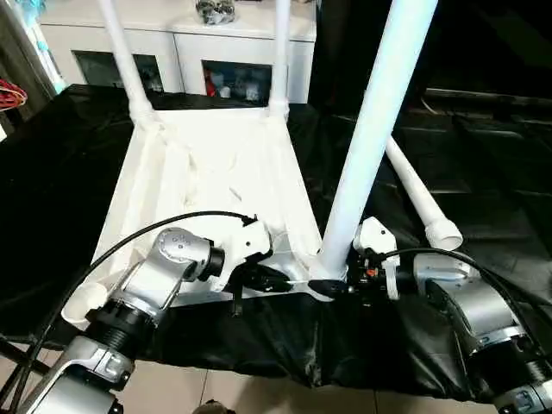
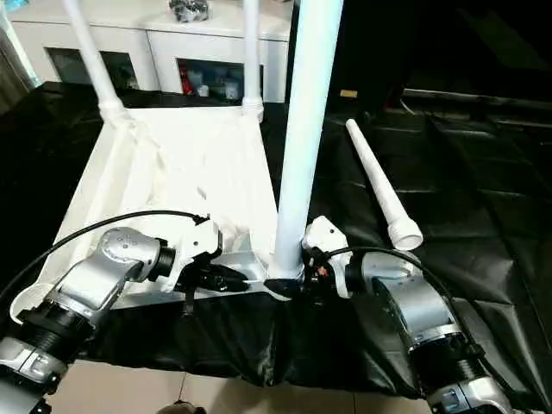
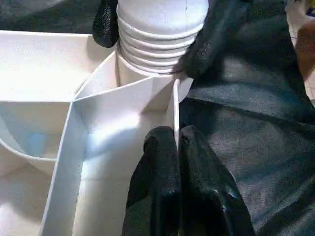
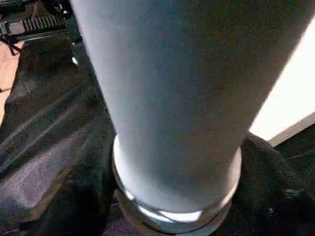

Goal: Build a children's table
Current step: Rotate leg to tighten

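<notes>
The left gripper (image 3: 176, 147) pinches the upturned table top's (image 1: 216, 164) near rim, beside the corner socket where the right gripper (image 1: 338, 285) clasps 1 upright leg (image 1: 375, 129).

White glass-door cabinet (image 1: 181, 47) behind; black cloth (image 1: 483, 172); tiled floor (image 1: 259, 392).

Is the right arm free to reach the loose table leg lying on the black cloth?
No: the loose leg lies unobstructed on the black cloth on that arm's side, but the right gripper sits at the upright leg.
</notes>
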{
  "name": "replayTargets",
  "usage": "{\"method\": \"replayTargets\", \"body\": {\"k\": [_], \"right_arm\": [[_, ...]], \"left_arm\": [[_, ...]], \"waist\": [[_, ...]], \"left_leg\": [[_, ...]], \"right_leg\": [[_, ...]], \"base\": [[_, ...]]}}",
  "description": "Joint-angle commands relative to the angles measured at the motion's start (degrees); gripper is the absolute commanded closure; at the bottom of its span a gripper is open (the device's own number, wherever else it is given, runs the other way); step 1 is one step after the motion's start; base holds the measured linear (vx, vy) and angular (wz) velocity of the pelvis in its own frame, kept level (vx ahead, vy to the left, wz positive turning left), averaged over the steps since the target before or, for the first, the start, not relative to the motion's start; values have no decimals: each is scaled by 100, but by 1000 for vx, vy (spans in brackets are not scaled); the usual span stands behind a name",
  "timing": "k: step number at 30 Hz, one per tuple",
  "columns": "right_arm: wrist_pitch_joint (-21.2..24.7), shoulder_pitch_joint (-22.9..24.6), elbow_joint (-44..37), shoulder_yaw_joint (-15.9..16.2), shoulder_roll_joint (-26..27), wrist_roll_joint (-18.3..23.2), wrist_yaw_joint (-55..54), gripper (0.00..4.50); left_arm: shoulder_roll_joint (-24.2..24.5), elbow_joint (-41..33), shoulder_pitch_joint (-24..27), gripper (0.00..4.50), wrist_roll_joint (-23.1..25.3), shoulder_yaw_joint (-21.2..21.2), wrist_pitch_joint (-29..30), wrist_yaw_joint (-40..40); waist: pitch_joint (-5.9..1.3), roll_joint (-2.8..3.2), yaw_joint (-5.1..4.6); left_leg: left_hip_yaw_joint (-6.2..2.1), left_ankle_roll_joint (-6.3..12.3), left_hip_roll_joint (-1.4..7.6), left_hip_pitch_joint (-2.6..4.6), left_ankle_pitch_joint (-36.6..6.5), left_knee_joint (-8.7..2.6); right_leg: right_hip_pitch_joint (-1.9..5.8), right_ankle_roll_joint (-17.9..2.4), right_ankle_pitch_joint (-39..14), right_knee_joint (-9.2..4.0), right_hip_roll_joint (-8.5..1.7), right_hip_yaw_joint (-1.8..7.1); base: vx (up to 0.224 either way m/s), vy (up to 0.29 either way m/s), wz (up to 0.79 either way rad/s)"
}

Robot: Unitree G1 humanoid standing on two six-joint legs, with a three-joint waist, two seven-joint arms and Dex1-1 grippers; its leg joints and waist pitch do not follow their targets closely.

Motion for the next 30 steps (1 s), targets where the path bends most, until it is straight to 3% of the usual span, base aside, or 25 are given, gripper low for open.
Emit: {"method": "replayTargets", "body": {"k": [1, 7, 11, 12, 14, 17, 19, 23, 24, 28, 30], "right_arm": [[86, 75, -199, 155, 58, 77, 161, 166], [185, 152, -161, 88, 287, 150, -115, 173], [150, -51, 401, -200, 838, -46, -1228, 173], [107, -166, 686, -334, 1069, -118, -1713, 173], [69, -263, 918, -439, 1257, -154, -2076, 173], [-28, -566, 1515, -696, 1797, -190, -3066, 174], [-231, -799, 1880, -778, 2106, -290, -3667, 174], [-413, -980, 2107, -854, 2318, -328, -3830, 174], [-416, -1029, 2152, -894, 2352, -295, -3735, 118], [-552, -1146, 2304, -933, 2372, -309, -3549, 98], [-567, -1148, 2301, -918, 2356, -321, -3500, 61]], "left_arm": [[-153, -261, -18, 450, -138, -176, -125, -264], [-336, -190, -38, 450, -102, -126, -58, 63], [-712, 4, -157, 450, 11, 40, 132, 826], [-870, 105, -218, 450, 87, 96, 180, 1169], [-1003, 194, -272, 450, 162, 144, 262, 1482], [-1417, 414, -434, 450, 297, 292, 486, 2299], [-1731, 562, -554, 450, 321, 431, 562, 2852], [-1939, 659, -612, 450, 391, 445, 492, 3081], [-1968, 672, -612, 450, 423, 424, 449, 3073], [-1980, 639, -583, 450, 459, 354, 402, 2977], [-1962, 614, -570, 450, 450, 335, 395, 2926]], "waist": [[-412, -26, -21], [-409, -18, -20], [-396, -33, -63], [-380, -38, -95], [-380, -53, -161], [-373, -36, -273], [-383, -38, -307], [-425, -44, -304], [-438, -44, -304], [-462, -24, -285], [-454, -23, -285]], "left_leg": [[-62, 159, 238, 130, -1385, -402], [-63, 148, 243, 140, -1399, -406], [-77, 45, 227, 128, -1562, -421], [-76, -11, 212, 129, -1654, -423], [-109, -111, 191, 117, -1805, -434], [-139, -197, 178, 105, -1906, -441], [-124, -148, 171, 119, -1878, -419], [-92, 64, 172, 92, -1461, -394], [-80, 138, 166, 74, -1311, -383], [-73, 307, 175, 63, -994, -358], [-67, 333, 175, 72, -1028, -360]], "right_leg": [[258, -1208, -1359, -432, -361, 262], [241, -1217, -1359, -433, -353, 260], [247, -1098, -1772, -474, -368, 250], [225, -1058, -1969, -502, -370, 248], [253, -929, -2364, -531, -379, 215], [243, -788, -2656, -566, -388, 192], [217, -825, -2502, -584, -376, 210], [254, -1029, -1641, -506, -342, 229], [273, -1093, -1386, -476, -339, 228], [299, -1297, -788, -406, -332, 219], [301, -1333, -790, -409, -328, 218]], "base": [[0, 0, 0], [0, 0, 0], [0, 0, 0], [0, 0, 0], [0, 0, 0], [0, 0, 0], [0, 0, 0], [0, 0, 0], [0, 0, 0], [0, 0, 0], [0, 0, 0]]}}
